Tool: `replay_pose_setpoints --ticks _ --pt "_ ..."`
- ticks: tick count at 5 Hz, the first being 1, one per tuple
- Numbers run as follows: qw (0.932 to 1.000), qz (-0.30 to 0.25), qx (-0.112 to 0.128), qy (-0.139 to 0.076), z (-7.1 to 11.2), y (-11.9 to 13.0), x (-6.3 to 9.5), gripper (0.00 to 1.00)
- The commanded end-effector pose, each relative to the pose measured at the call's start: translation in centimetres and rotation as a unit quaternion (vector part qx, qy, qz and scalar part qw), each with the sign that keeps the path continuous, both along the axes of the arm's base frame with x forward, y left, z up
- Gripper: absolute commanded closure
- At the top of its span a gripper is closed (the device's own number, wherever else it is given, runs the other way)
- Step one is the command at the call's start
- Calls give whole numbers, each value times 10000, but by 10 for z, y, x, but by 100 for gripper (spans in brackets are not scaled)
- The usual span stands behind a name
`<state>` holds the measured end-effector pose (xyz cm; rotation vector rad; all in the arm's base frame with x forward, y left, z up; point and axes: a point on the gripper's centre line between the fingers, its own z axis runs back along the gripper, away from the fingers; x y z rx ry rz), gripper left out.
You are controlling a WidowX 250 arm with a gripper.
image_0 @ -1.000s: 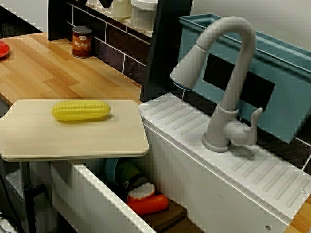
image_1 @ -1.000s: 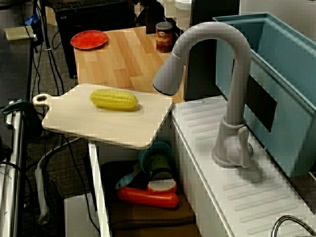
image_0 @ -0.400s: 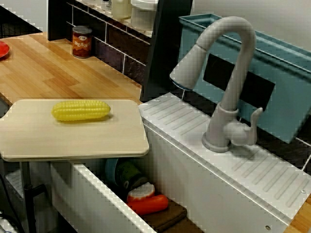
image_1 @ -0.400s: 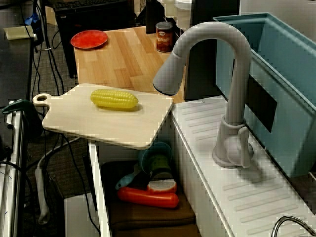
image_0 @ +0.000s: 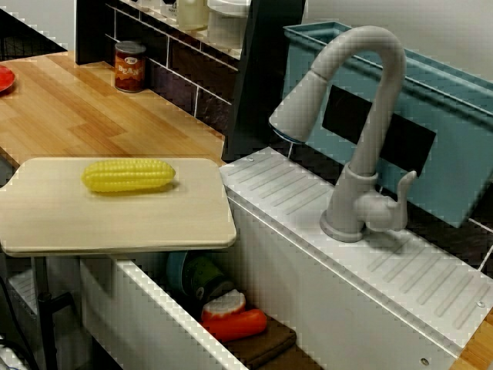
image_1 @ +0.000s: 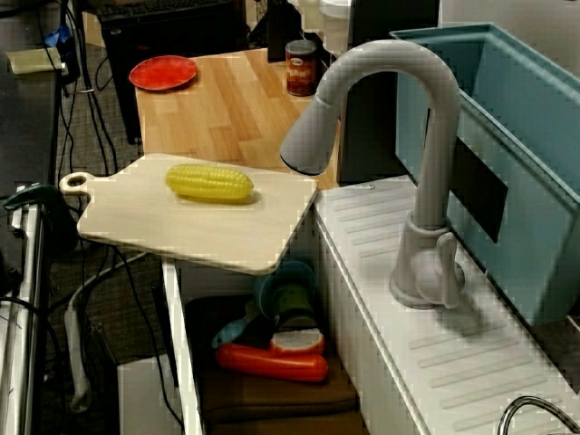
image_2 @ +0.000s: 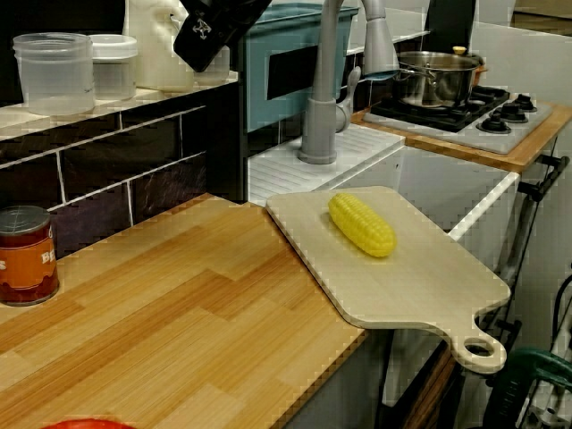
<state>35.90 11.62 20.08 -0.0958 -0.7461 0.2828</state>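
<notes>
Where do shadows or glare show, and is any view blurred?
View from the side: soft shadow under the corn. View from above: faucet shadow on the drainboard. View along the counter: glare on the pot. None looks blurred.

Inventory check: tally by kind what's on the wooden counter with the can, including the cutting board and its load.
corn: 1
cutting board: 1
can: 1
red plate: 1
Total: 4

Wooden counter (image_0: 69,108), dark tiled wall (image_2: 116,170)
</notes>
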Motion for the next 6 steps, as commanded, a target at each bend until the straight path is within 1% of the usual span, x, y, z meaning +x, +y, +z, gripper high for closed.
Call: replay_pose_setpoints --ticks 1,2,3,4,6 --pt "9997 82 5 -219 0 16 17 0" --pt "9996 115 -122 -244 3 17 18 0" --pt "9991 121 -331 -243 5 19 15 0" --pt "9984 137 -500 -220 5 21 15 0" --pt "9976 186 -635 -225 1 20 19 0"
